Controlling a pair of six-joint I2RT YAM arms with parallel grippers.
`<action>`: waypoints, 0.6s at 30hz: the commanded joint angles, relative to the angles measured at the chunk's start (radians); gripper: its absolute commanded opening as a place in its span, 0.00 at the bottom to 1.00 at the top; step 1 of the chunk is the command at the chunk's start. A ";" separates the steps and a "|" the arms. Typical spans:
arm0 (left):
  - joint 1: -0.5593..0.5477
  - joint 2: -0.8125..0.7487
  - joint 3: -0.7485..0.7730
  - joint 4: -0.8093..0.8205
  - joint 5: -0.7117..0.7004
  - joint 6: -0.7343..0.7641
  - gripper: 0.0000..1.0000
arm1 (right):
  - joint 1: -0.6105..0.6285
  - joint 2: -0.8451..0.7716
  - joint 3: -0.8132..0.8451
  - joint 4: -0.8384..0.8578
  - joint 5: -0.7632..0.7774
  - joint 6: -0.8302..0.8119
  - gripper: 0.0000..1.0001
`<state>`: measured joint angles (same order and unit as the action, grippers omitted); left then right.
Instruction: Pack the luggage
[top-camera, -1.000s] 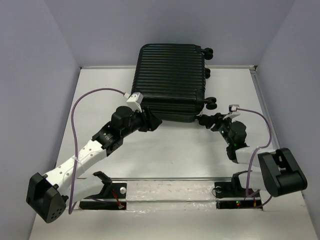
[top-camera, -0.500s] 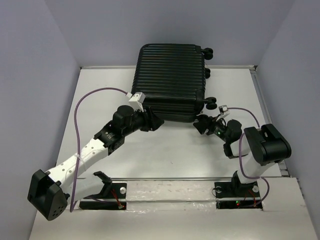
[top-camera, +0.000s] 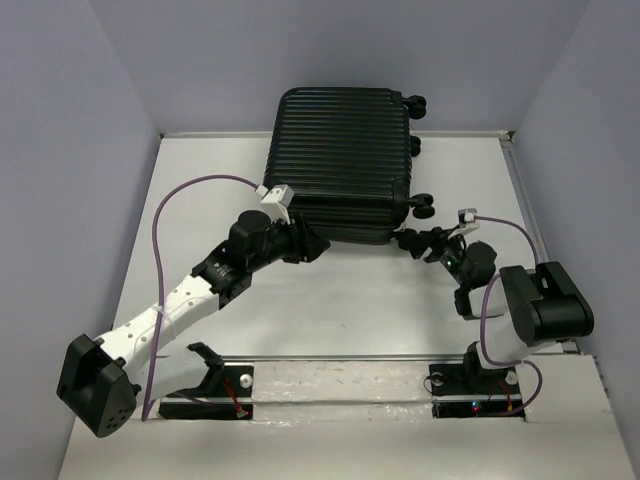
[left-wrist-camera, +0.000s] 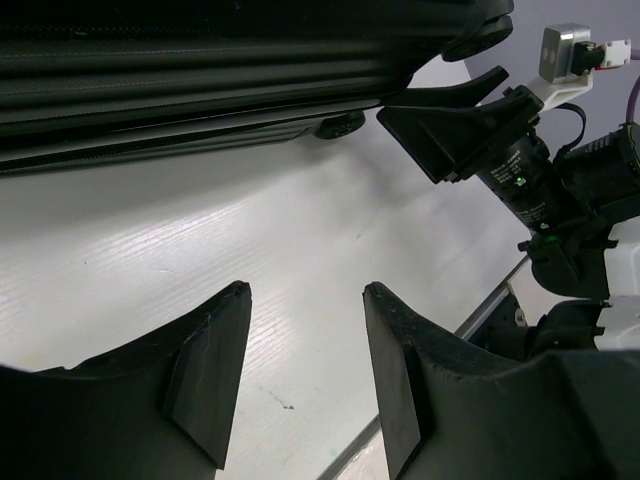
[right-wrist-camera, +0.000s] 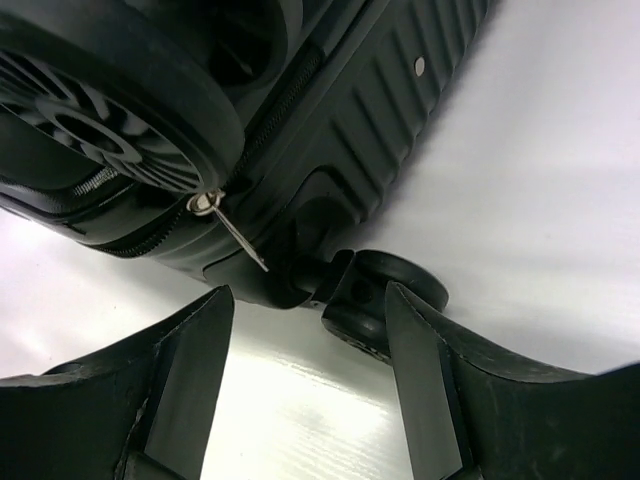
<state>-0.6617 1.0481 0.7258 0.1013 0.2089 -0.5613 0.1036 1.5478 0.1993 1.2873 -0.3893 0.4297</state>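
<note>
**Both claws parted and empty at the luggage's near corners**

The luggage (top-camera: 345, 165) lies flat at the upper middle of the counter (top-camera: 330, 310). The left claw (top-camera: 308, 243) sits just beside its lower-left corner, jaws moderately apart over bare counter, gripping nothing. The right claw (top-camera: 408, 240), at the lower-right corner, is similarly parted and empty, with a wheel (right-wrist-camera: 385, 285) and a zipper pull (right-wrist-camera: 235, 232) just ahead.
</note>
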 joint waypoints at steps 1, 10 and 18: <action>-0.007 0.001 0.011 0.055 -0.005 0.003 0.59 | -0.016 -0.023 0.031 0.397 0.000 -0.039 0.68; -0.009 0.004 0.011 0.037 -0.037 0.015 0.59 | -0.025 0.081 0.147 0.420 -0.186 0.006 0.62; -0.009 0.023 0.009 0.044 -0.045 0.014 0.58 | -0.035 0.110 0.226 0.429 -0.262 0.035 0.48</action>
<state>-0.6662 1.0664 0.7258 0.1009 0.1799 -0.5610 0.0753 1.6440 0.3542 1.2846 -0.5747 0.4423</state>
